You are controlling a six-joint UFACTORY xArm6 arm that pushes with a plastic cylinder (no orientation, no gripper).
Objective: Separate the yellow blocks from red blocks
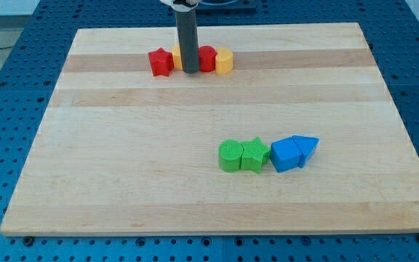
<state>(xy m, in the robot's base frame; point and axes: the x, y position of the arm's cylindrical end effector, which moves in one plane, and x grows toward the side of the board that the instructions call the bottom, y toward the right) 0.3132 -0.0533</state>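
wooden board [122,182] carries red star [161,62], red block [207,58], two yellow blocks [225,61], green pair [241,155], blue pair [294,151].

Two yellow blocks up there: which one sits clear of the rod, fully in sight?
The yellow block at the right end of the row, beside the red block. The other yellow only peeks out behind the red star, left of my tip.

My tip [190,70] stands between red star block [161,62] and red block [207,59].
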